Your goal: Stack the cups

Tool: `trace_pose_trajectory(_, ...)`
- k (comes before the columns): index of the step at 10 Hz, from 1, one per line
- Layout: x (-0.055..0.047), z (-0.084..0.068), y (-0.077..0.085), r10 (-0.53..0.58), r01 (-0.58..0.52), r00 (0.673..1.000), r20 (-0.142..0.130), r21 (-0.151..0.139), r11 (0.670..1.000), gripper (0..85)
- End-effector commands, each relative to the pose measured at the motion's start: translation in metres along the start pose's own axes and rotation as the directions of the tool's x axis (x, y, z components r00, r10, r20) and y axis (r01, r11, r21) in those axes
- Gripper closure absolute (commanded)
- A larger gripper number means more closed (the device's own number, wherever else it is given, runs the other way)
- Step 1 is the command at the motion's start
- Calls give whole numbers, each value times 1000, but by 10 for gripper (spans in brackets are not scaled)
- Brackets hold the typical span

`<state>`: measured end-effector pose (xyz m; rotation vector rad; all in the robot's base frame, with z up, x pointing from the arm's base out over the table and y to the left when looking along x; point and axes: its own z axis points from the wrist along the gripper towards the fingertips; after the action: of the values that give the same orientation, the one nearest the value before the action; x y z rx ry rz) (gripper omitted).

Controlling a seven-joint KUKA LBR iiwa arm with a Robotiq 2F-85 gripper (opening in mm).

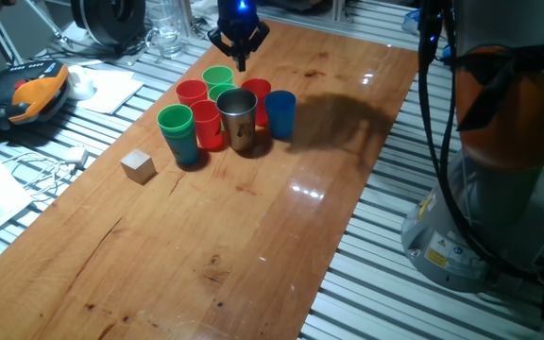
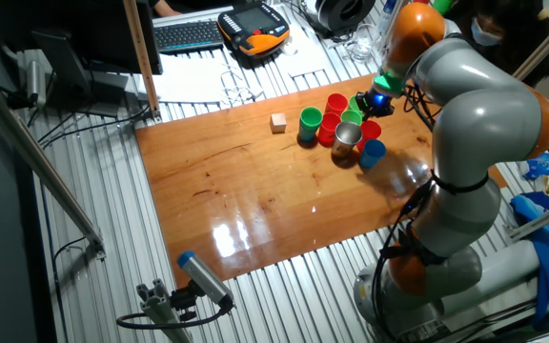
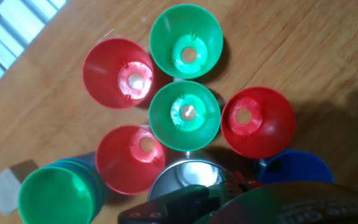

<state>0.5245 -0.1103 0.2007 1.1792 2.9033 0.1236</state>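
The cups sit bunched together on the far half of the wooden worktop (image 1: 281, 227), all upright and mouths up. A shiny steel cup (image 1: 240, 118) stands at the near side of the bunch, with a blue cup (image 1: 280, 113) just beside it and red cups (image 1: 207, 124) pressed around. At the other end, a green cup (image 1: 175, 123) is nested in a blue one. A small wooden cube (image 1: 138, 166) lies apart from them. The gripper (image 1: 241, 52) hangs over the back of the cluster (its blue light glowing), holding nothing; the jaws are shut.
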Motion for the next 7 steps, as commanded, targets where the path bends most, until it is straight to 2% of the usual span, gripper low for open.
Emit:
trace_pose_trajectory(1,0,0,0,-27,26,1000,14,23,999,850)
trace_pose_trajectory(3,0,0,0,-49,49,999,2,56,997,850)
trace_pose_trajectory(4,3,-3,-7,-37,35,999,20,78,996,680)
trace_pose_trajectory(5,6,-3,-17,-34,32,999,33,78,996,510)
trace_pose_trajectory(6,7,-4,-27,-51,47,998,44,92,995,510)
trace_pose_trajectory(7,4,-4,-36,-48,46,998,33,80,996,510)
